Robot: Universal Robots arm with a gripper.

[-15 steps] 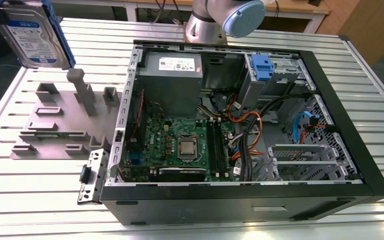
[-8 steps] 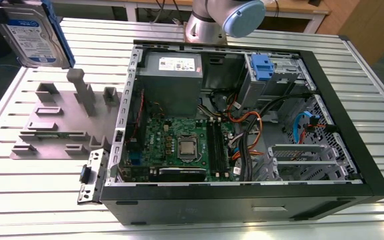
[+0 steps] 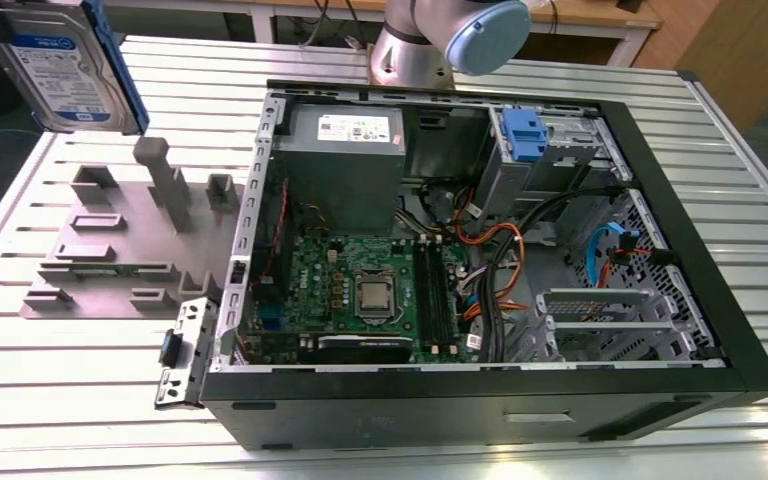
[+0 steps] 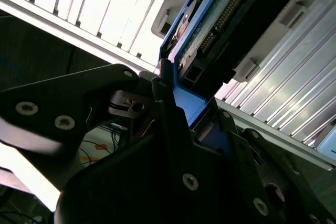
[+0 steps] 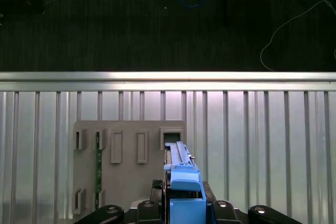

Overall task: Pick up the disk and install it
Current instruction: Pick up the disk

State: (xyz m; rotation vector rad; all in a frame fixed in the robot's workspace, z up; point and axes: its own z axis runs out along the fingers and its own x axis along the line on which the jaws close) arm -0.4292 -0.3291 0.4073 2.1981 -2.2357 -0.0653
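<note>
Here's the flat silver disk, white-and-blue label facing out, blue plastic rails along its edges, standing upright off the table at ten o'clock in the exterior view. In the first wrist view the disk is edge-on; in the second wrist view the disk shows its green circuit board.

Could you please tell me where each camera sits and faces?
Exterior view: off the arm, looking down on the open computer case; the arm shows, and the disk hangs at the exterior view's left.
First wrist view: on the wrist, looking down past the hand and disk at the grey fixture plate.
Second wrist view: on the wrist, close along the hand's fingers clamping the disk.
Shared: all three show the disk; exterior and first wrist views share the plate.
</note>
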